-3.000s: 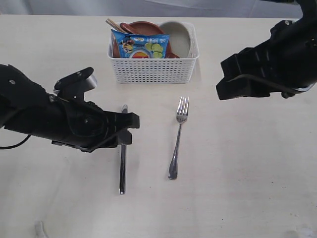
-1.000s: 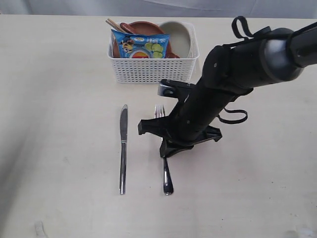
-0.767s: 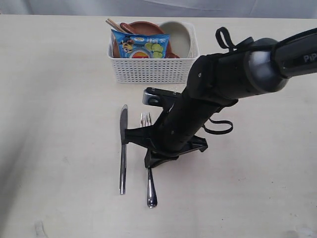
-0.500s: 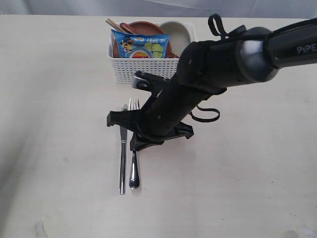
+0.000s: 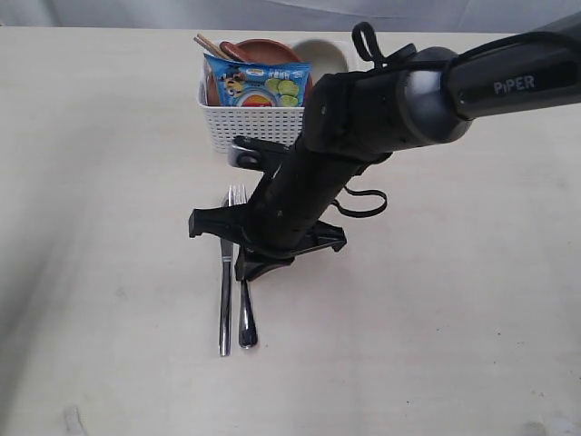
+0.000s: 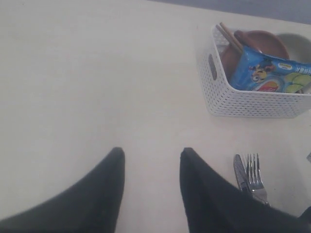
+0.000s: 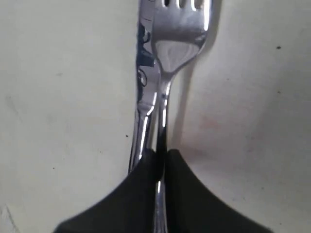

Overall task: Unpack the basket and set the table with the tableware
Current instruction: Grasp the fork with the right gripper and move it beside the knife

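While right hand (image 7: pixel 159 162) pinches shiny steel fork (image 7: pixel 181 46), knife (image 7: pixel 145 97) alongside.

I see a blue chip bag (image 5: pixel 259 84) standing on edge inside the basket (image 5: pixel 245 127), against its front wall, with a cartoon figure and green rounds printed on its face. Beyond the basket's far side runs a grey backdrop (image 5: pixel 136 11). Well apart from the basket, down toward the near left, lies a small pale scrap (image 5: pixel 73 420); I cannot tell what it is.
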`<state>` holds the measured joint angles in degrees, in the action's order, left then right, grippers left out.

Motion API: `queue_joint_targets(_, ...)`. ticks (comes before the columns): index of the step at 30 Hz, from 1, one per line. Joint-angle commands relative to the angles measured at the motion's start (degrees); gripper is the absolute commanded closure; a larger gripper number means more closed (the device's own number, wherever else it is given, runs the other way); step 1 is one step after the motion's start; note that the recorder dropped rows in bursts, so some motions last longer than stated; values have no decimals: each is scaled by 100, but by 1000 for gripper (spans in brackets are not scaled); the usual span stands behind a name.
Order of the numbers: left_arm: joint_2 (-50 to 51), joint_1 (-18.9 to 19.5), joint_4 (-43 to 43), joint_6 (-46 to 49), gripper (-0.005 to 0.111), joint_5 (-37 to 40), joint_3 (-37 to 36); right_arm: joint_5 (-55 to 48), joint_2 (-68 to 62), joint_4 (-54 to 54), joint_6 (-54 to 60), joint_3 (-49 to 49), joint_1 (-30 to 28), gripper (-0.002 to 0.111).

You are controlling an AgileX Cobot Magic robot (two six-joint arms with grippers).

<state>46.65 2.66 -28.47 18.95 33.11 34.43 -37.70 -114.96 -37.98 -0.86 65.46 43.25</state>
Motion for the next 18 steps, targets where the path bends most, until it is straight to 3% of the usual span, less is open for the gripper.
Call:
queue_joint_targets(1,-35,14,1,3,70,-13,-6,-33,10,563,-398,33,16,109)
queue_joint_targets(18,-35,14,1,3,70,-13,-6,-21,10,471,-381,33,32,108)
